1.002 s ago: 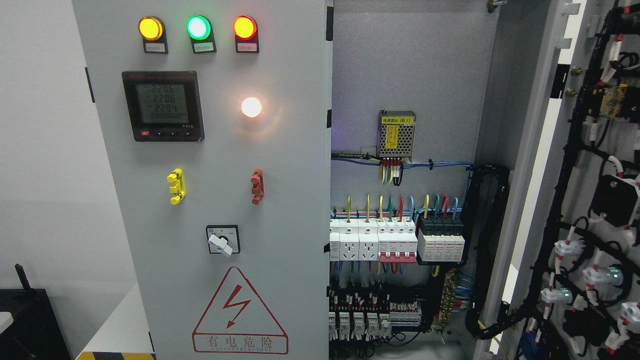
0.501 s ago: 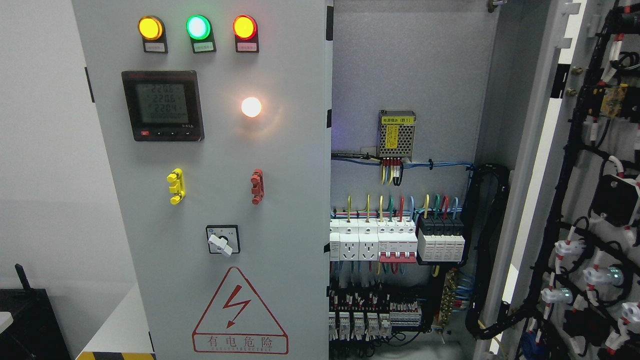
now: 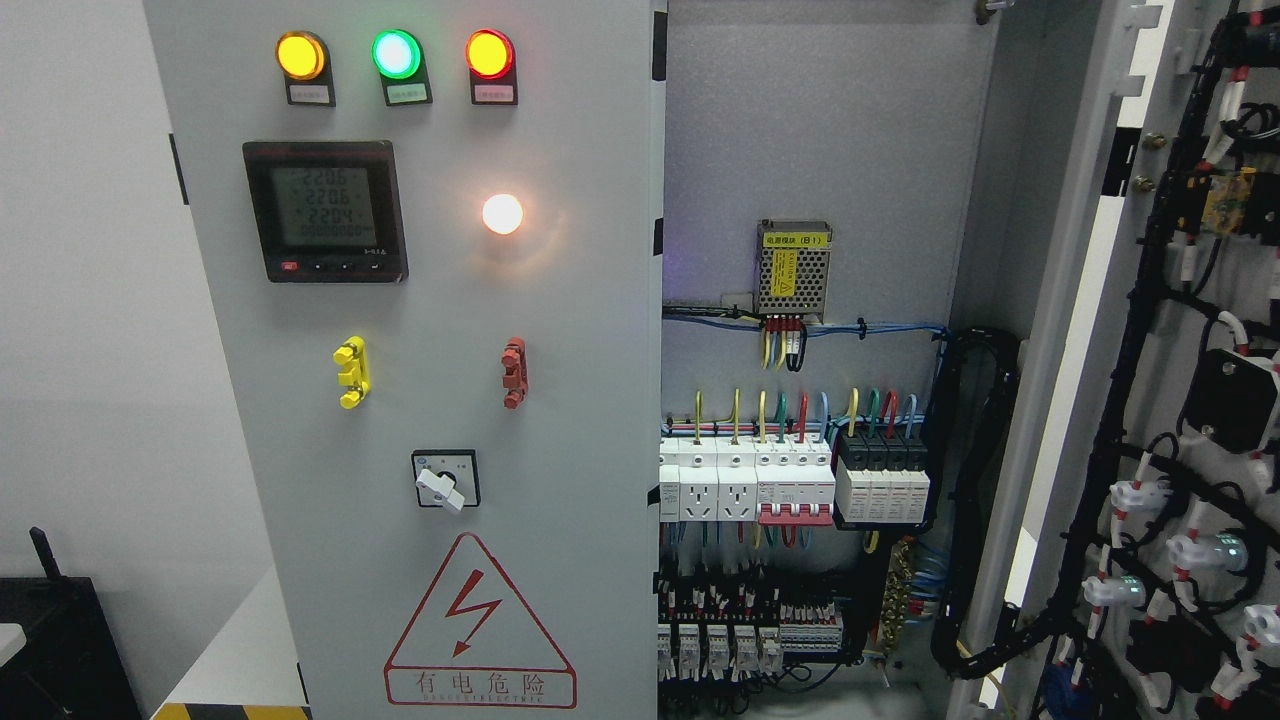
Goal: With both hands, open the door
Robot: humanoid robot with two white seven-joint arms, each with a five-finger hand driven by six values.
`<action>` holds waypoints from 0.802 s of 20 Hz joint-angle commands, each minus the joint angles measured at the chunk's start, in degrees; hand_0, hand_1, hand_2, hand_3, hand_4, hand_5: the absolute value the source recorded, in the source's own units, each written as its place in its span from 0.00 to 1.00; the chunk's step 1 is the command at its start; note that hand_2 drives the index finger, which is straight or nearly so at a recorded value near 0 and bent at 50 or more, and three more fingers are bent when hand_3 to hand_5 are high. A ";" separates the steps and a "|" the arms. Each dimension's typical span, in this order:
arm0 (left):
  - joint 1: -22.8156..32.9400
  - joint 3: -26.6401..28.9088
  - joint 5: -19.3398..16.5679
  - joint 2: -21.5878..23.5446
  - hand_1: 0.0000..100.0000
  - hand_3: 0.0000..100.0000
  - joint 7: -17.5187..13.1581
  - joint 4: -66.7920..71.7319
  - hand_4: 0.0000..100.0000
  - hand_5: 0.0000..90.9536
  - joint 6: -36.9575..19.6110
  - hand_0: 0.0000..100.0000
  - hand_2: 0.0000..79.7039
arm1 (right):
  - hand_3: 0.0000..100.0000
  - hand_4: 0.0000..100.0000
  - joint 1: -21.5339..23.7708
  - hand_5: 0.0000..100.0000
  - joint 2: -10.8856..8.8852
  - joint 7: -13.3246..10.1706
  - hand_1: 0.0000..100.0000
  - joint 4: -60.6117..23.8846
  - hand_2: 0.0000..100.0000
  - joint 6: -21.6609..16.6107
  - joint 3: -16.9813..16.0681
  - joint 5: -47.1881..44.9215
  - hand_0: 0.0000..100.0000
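Cabinet door (image 3: 560,400), "有电危险" warning label (image 3: 480,632)

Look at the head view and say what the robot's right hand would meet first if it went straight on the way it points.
That cannot be settled: neither hand shows in the picture, so no pointing direction is visible. In view are the closed left door, the open right door swung aside, and the exposed breakers.

Plain white wall (image 3: 90,300) at left; dark box (image 3: 55,650) in lower-left corner; even, bright light.
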 commanded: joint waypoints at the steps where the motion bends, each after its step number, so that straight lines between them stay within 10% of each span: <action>1: -0.01 0.05 0.00 -1.93 0.39 0.00 -0.02 -0.04 0.00 0.00 0.04 0.12 0.00 | 0.00 0.00 -6.40 0.00 0.06 -0.01 0.39 -1.53 0.00 5.38 -0.16 -0.02 0.12; 16: -0.01 0.05 0.00 -1.93 0.39 0.00 -0.02 -0.04 0.00 0.00 -0.05 0.12 0.00 | 0.00 0.00 -19.68 0.00 1.47 0.25 0.39 0.75 0.00 17.96 1.33 -0.46 0.12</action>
